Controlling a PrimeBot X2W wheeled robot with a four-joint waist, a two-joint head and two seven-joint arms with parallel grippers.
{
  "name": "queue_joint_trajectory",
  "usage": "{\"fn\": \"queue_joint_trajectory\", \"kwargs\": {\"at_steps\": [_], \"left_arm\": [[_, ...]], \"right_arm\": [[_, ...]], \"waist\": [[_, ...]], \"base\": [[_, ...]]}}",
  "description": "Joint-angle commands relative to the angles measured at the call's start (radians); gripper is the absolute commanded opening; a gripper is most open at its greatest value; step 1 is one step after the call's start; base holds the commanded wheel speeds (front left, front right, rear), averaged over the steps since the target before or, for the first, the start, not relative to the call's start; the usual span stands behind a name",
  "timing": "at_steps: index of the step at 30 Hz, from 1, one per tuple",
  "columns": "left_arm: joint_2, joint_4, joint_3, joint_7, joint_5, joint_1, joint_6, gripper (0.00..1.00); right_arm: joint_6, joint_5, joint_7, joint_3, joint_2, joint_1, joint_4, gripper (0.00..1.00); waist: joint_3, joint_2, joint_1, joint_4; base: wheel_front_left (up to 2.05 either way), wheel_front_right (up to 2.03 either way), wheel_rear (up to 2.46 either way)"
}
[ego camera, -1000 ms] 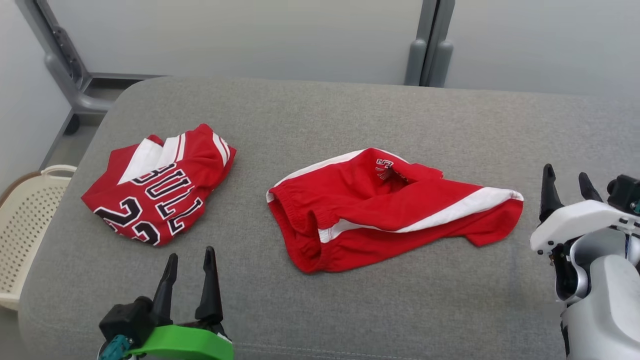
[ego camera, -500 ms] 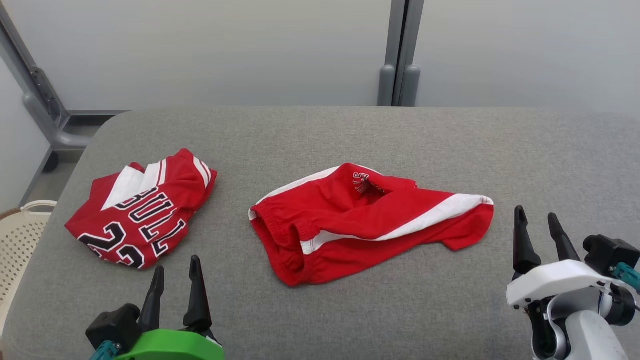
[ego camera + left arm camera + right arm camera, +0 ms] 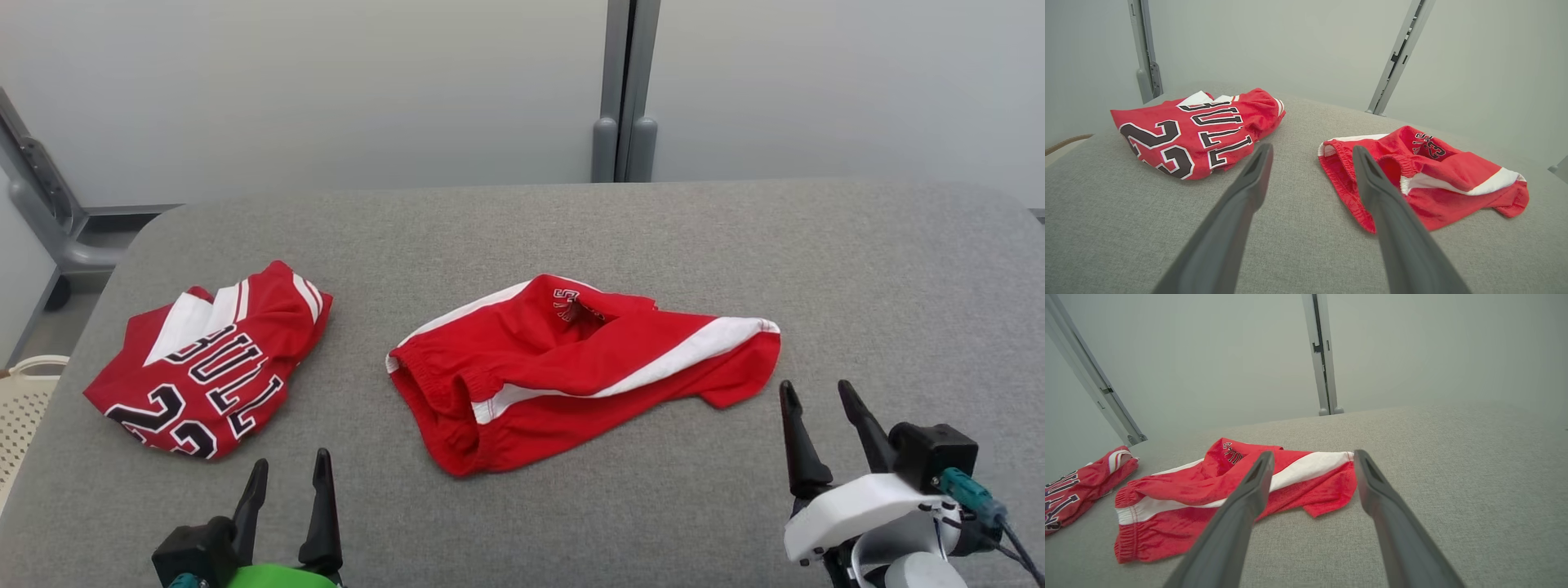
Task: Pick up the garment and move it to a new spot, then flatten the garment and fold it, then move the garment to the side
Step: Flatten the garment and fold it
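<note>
Lying crumpled at the middle of the grey padded table: red shorts with a white side stripe. Toward the left edge, a folded red jersey. Along the front edge, left gripper and right gripper, fingers spread wide, holding nothing.

The head view is shifted by a move of the camera, not of the cloth: more of the wall is taken in, the far right corner of the grey surface is brought into sight, and the basket is pushed almost off the left edge. The right gripper is drawn back toward the robot and inward. The right hem of the red shorts, formerly level with its fingertips and to their left, is now found ahead of them. Less of its white arm is shown. Less of the green mount of the left gripper is shown, and the jersey is set a little further left of its fingertips.
</note>
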Motion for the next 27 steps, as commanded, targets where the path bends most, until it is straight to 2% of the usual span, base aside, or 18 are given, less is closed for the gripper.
{"fn": "queue_joint_trajectory", "kwargs": {"at_steps": [1,10,27], "left_arm": [[0.01,0.0,-0.002,0.006,0.015,0.017,0.006,1.0],[0.032,0.012,-0.009,0.009,0.042,0.023,0.032,1.0],[0.032,0.02,-0.021,0.03,0.02,0.03,0.041,1.0]], "right_arm": [[0.0,-0.023,0.008,0.015,-0.003,0.023,-0.018,1.0],[0.0,-0.111,0.049,0.083,-0.003,0.094,-0.11,1.0],[0.0,-0.054,0.08,0.077,-0.003,0.117,-0.127,1.0]], "waist": [[-0.001,-0.0001,0.0,-0.008],[-0.001,-0.0001,0.0,-0.03],[-0.004,-0.0001,0.0,-0.033]], "base": [[0.0,0.0,0.0],[0.0,0.0,0.0],[0.0,0.0,0.0]]}}
